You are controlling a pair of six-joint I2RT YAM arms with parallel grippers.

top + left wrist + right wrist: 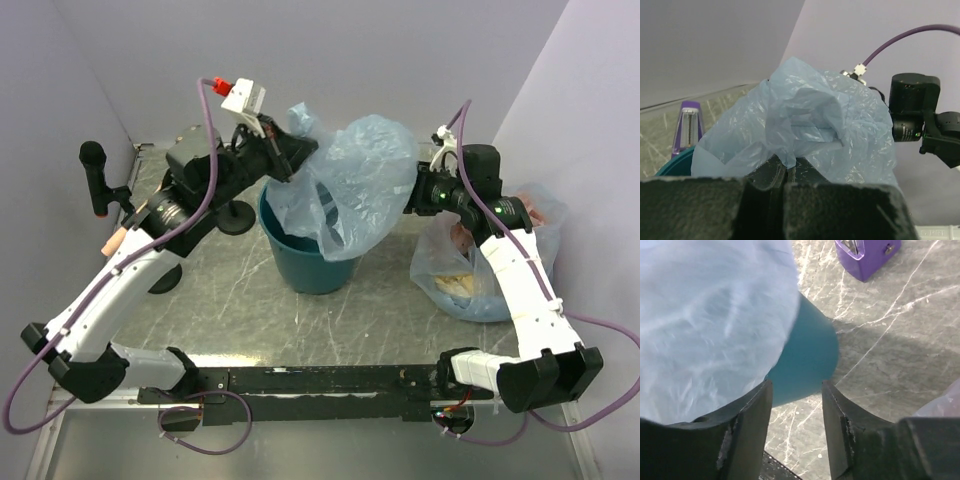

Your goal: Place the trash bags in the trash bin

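left hand (785, 186) is clamped shut on a fold of the trash bag (810, 125), you can see the thin film pinched right between its fingers in the left wrist view. from above, that left hand (285, 150) holds the pale-blue trash bag (350, 180) up over the trash bin (305, 265), and the bag balloons out above the rim with its lower part hanging down over it. right hand (797, 390) has its jaws standing apart with nothing between them, just the teal trash bin (807, 355) showing through the gap, and the trash bag (705, 320) bulges right beside one finger. in the top view the right hand (412, 195) sits at the bag's right side. the bin stands upright on the counter (250, 320), about midway between the arms. a purple thing (867, 255) sits on the counter past the bin, and a clear bag with yellow and pink stuff (490, 270) lies off to the right under the right arm.
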